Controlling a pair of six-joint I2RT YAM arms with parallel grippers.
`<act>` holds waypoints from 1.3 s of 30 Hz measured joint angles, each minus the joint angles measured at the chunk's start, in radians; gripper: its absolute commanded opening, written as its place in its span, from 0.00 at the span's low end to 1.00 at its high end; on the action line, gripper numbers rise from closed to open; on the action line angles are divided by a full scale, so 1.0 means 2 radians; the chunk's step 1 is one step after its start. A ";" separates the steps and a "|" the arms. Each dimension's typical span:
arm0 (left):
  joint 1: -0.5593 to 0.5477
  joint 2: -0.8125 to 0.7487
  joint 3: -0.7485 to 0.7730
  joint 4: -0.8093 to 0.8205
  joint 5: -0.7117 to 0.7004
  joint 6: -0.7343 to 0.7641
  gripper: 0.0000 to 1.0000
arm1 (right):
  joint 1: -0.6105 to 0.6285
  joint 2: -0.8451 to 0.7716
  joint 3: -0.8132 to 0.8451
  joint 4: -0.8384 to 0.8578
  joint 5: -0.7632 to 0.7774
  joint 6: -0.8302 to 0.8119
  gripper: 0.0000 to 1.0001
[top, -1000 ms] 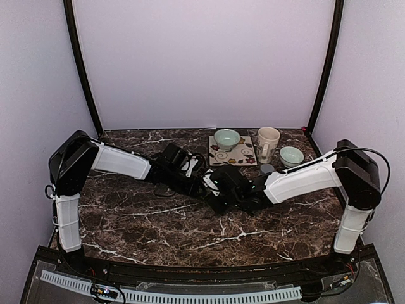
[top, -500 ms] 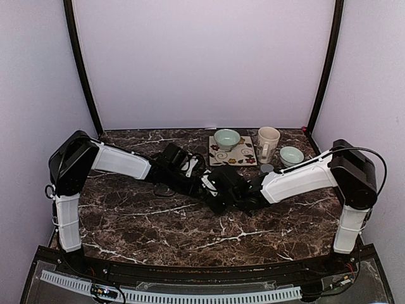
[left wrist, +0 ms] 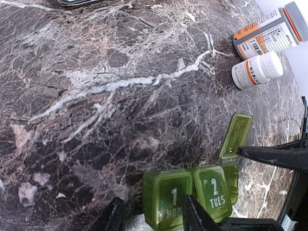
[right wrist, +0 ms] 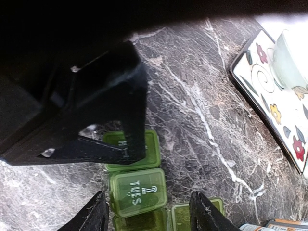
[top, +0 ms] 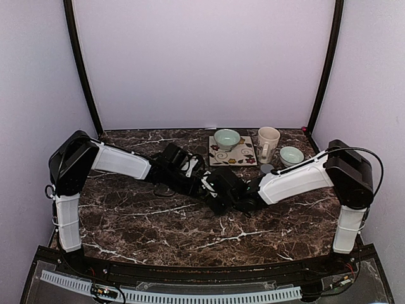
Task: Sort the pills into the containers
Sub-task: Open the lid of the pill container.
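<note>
Reading from the left: the left arm (top: 120, 161) reaches in low over the tabletop (top: 145, 221). Its jaws stand moderately apart, straddling the MON compartment (left wrist: 166, 195) of the green pill organiser (left wrist: 214, 195). One finger overlaps that compartment's edge, but I cannot tell whether it presses down. The organiser lies flat near the middle of the tabletop, hidden under both wrists in the overhead view. Its TUES compartment (right wrist: 138, 191) is shut, and the next one along has its lid (left wrist: 236, 135) swung up. I see no pills anywhere. The right jaws are spread wide and hold nothing. The TUES compartment sits between them in the right wrist view, and one finger (left wrist: 274, 156) is just beside the raised lid. Over the last second the right arm (top: 294, 180) has hardly moved, its wrist staying close to the left one. I judge this to be work on the organiser while the left arm steadies it, most likely lid work rather than pill delivery. Further right stand a small white bottle (left wrist: 255, 70) and a larger bottle (left wrist: 269, 31), both capped and well apart from the organiser. Sorting proper therefore appears not yet begun.
</note>
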 measured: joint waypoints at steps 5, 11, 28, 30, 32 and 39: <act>0.000 0.000 0.000 0.000 0.000 0.000 0.41 | 0.000 0.000 0.000 0.000 0.014 0.000 0.58; 0.000 0.000 0.000 0.000 0.000 0.001 0.41 | 0.001 0.000 0.000 0.001 0.025 -0.001 0.58; -0.001 0.000 0.000 0.000 0.000 0.005 0.41 | 0.000 0.000 0.000 0.008 0.044 -0.002 0.58; -0.001 0.000 0.000 0.000 0.000 0.007 0.41 | -0.002 0.000 0.000 0.010 0.046 -0.002 0.58; -0.001 0.000 0.000 0.000 0.000 0.008 0.42 | -0.003 -0.001 -0.001 0.010 0.049 -0.002 0.58; -0.002 0.000 0.000 0.000 0.000 0.008 0.41 | -0.011 -0.012 -0.006 0.019 0.054 -0.001 0.58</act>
